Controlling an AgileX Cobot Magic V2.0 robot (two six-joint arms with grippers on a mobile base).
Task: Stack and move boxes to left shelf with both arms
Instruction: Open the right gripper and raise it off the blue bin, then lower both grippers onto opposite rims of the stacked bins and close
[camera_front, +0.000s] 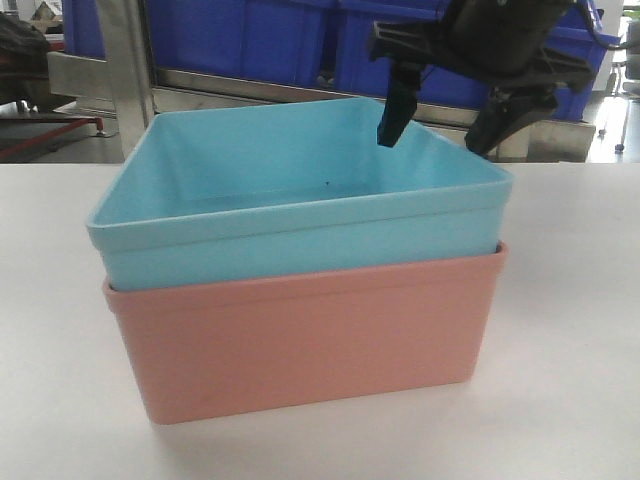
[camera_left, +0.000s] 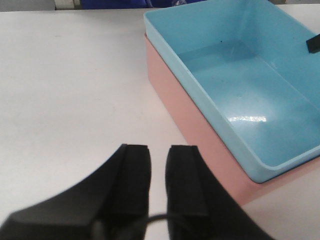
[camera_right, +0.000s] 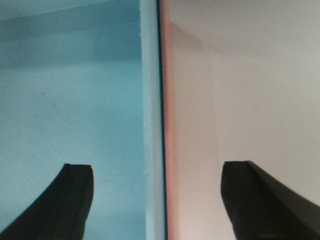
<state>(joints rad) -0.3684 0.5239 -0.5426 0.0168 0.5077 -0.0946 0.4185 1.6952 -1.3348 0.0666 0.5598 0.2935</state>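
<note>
The light blue box (camera_front: 300, 190) sits nested inside the salmon pink box (camera_front: 300, 340) on the white table (camera_front: 570, 350). My right gripper (camera_front: 434, 138) hangs open over the stack's far right corner. In the right wrist view it (camera_right: 159, 170) straddles the right wall, with one finger over the blue box's inside (camera_right: 75, 90) and the other outside the pink rim (camera_right: 167, 125). My left gripper (camera_left: 158, 150) is over bare table to the left of the stack (camera_left: 200, 130). Its jaws are nearly together and hold nothing. The blue box (camera_left: 240, 85) is empty.
Behind the table runs a brushed steel rail (camera_front: 260, 92) with an upright post (camera_front: 125, 70); no rollers show. Dark blue storage bins (camera_front: 250, 35) stand above the rail. White tabletop lies on both sides of the stack.
</note>
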